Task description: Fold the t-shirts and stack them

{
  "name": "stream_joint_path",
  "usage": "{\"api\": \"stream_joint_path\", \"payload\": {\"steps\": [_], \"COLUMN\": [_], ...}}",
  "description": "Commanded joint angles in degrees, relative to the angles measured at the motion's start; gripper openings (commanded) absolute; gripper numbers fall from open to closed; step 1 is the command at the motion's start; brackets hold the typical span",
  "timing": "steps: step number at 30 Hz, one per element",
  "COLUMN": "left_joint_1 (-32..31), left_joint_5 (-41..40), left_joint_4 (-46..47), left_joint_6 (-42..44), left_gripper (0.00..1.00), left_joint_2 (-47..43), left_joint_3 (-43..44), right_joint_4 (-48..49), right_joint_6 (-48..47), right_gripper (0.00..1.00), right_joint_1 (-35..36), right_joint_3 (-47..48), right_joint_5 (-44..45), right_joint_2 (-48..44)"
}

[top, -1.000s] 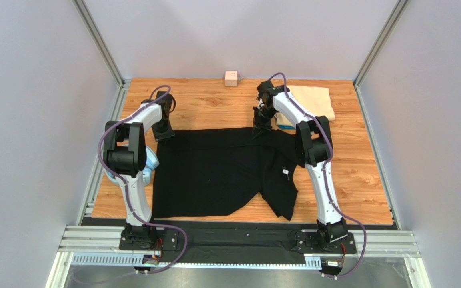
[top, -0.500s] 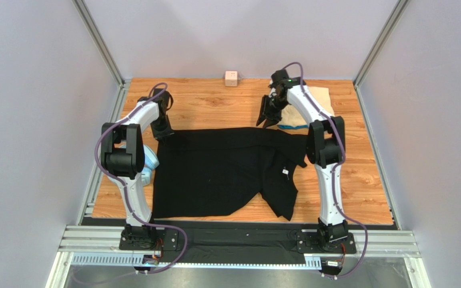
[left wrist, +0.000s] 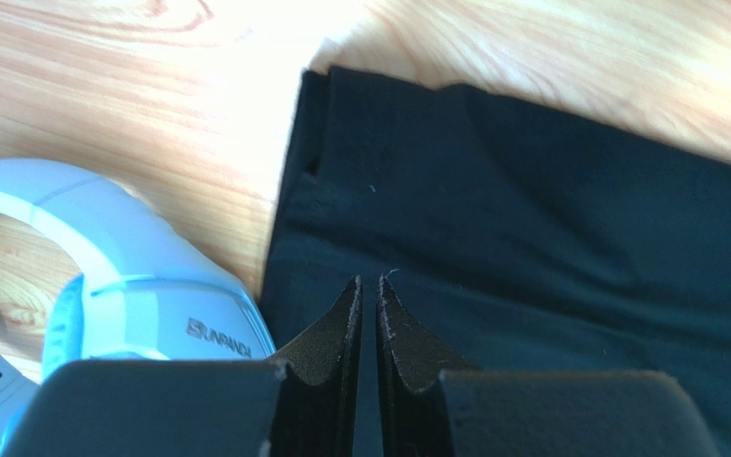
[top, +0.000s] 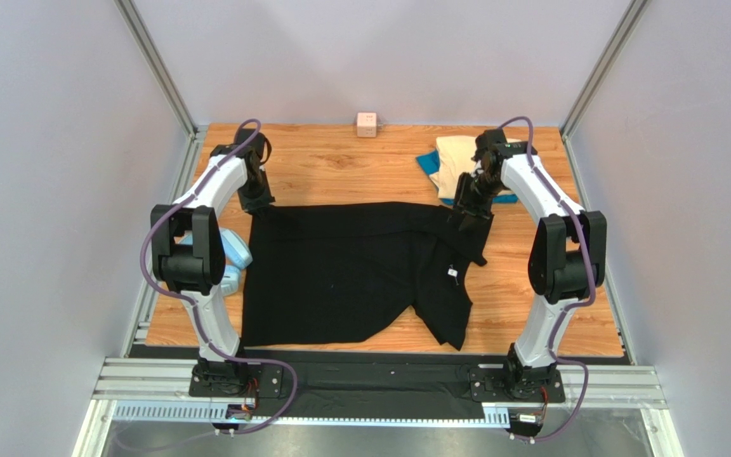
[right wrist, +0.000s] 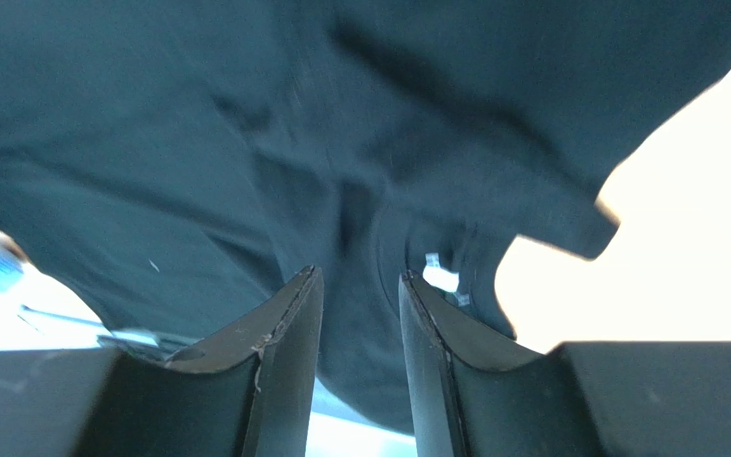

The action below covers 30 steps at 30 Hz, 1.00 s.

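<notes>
Top external view: black t-shirt [top: 341, 271] lies spread flat on the wooden table [top: 341, 167], its right side bunched into a loose flap.
Left gripper [top: 257, 203]: at the black t-shirt's far left corner. The left wrist view shows the fingers parted by only a thin slit, nothing between them, tips over the cloth.
Right gripper [top: 465, 215]: at the black t-shirt's far right corner. Fingers stand apart and grip nothing, with blurred dark cloth beyond them.
Cream t-shirt [top: 457, 155]: folded, just beyond the black t-shirt's far right corner.
Blue t-shirt [top: 426, 163]: under the cream one, only its edges showing.
Light-blue headphones: just beside the black t-shirt's left edge.
Pink cube [top: 366, 124]: well beyond the black t-shirt's far edge.
</notes>
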Motion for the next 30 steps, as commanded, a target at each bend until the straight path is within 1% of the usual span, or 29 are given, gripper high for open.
{"api": "stream_joint_path", "payload": {"steps": [1,3,7,10,11,15,20,28,29,30], "left_joint_1": [-1.85,-2.82,-5.89,-8.09,-8.53,-8.98,-9.33,-9.77,-9.85,-9.86], "left_joint_5": [3.9,5.83,6.89,7.16,8.72,9.62,9.27,8.74,8.65,8.82], "left_joint_4": [-2.5,-2.94,-1.36,-0.31,0.13,0.84,0.84,2.24,2.42,2.68], "left_joint_6": [-0.02,-1.17,-2.75,-4.07,-4.42,-5.22,-4.86,-4.69,-4.43,-4.25], "left_gripper": [0.15,0.15,0.13,0.11,0.11,0.09,0.09,0.09,0.07,0.03], "left_joint_2": [-4.31,-4.83,-8.6,-10.54,-10.9,-11.6,-12.39,-11.16,-10.99,-10.64], "left_joint_3": [-2.5,-4.52,-12.68,-17.17,-18.14,-20.88,-21.49,-23.6,-23.78,-23.95], "right_joint_4": [-1.69,-3.98,-6.01,-7.33,-7.68,-8.65,-8.12,0.31,0.84,2.15], "right_joint_6": [-0.48,-0.74,-0.04,1.71,2.24,2.6,2.6,4.62,4.79,4.71], "right_gripper": [0.41,0.4,0.36,0.36,0.35,0.35,0.35,0.34,0.34,0.34], "right_joint_1": [3.2,4.44,8.04,8.57,8.49,8.93,10.51,13.67,13.85,13.94], "right_joint_3": [-5.47,-7.75,-12.23,-16.71,-17.68,-21.73,-24.89,-30.26,-30.26,-30.17], "right_joint_5": [-1.1,-0.67,1.18,1.18,1.09,1.0,3.64,4.61,4.61,4.7], "right_joint_2": [-6.55,-7.34,-13.04,-15.86,-16.13,-17.19,-15.35,-7.44,-6.48,-4.73]}}
